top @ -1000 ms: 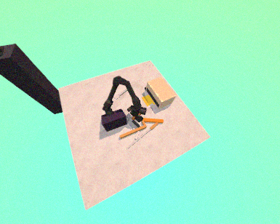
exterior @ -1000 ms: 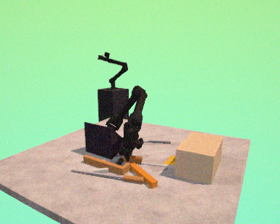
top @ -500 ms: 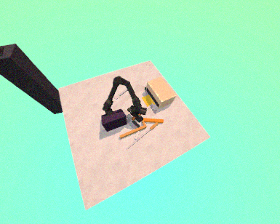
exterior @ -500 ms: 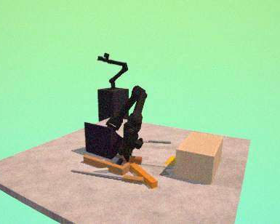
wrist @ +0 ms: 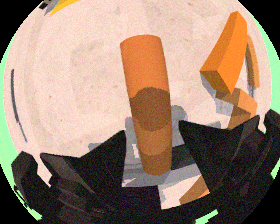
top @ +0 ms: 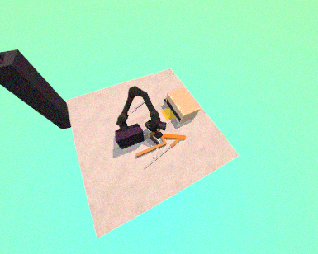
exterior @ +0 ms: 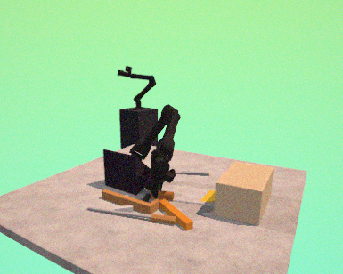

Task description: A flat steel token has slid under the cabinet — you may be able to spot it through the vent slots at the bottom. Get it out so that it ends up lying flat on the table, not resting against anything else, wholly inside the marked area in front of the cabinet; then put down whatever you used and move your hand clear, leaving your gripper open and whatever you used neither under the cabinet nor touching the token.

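The tan cabinet (top: 183, 103) (exterior: 239, 202) stands with the yellow marked area (top: 168, 114) (exterior: 208, 196) (wrist: 64, 6) in front of it. I cannot make out the steel token in any view. My gripper (top: 155, 138) (exterior: 151, 195) (wrist: 152, 129) is open, low over the table on the arm's side of the marked area. An orange handle (wrist: 144, 65) (exterior: 167, 195) lies between the spread fingers, with a gap on each side in the wrist view. Its far end points toward the cabinet side; the part nearest the palm is shaded.
Beside the gripper lie a long orange bar (top: 148, 150) (exterior: 122, 198), a second orange bar (top: 176, 137) (exterior: 179, 216) (wrist: 228, 47) and a thin grey rod (top: 155, 159) (exterior: 118, 213) with an orange grip. Another thin rod (top: 138, 107) (exterior: 195, 173) (wrist: 15, 100) lies across from them. A dark block (top: 130, 137) (exterior: 119, 173) carries my arm.
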You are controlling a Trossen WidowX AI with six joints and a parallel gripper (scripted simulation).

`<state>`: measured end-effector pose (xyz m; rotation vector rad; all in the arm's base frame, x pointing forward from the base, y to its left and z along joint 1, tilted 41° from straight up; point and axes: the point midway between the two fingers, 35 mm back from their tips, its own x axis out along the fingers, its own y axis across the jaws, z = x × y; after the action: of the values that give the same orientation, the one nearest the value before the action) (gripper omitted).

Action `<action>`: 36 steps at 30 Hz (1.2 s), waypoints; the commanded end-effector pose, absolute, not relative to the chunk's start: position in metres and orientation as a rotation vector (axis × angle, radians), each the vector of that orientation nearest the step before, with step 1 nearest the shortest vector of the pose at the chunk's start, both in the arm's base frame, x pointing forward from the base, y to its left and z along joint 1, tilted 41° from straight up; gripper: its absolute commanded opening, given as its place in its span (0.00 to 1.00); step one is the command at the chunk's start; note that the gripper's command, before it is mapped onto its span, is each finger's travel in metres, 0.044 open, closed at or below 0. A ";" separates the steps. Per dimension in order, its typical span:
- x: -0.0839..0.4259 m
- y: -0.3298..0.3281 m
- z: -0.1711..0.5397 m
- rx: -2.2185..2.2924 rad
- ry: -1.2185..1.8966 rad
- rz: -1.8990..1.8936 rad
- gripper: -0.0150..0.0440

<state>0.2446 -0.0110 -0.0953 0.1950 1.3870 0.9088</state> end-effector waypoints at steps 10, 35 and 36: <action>0.245 -0.010 -0.096 0.193 1.386 0.906 0.47; 0.261 -0.004 -0.092 0.194 1.387 0.906 0.25; 0.263 -0.004 -0.092 0.194 1.387 0.906 0.25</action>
<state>0.2567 -0.0055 -0.0930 0.1951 1.3868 0.9063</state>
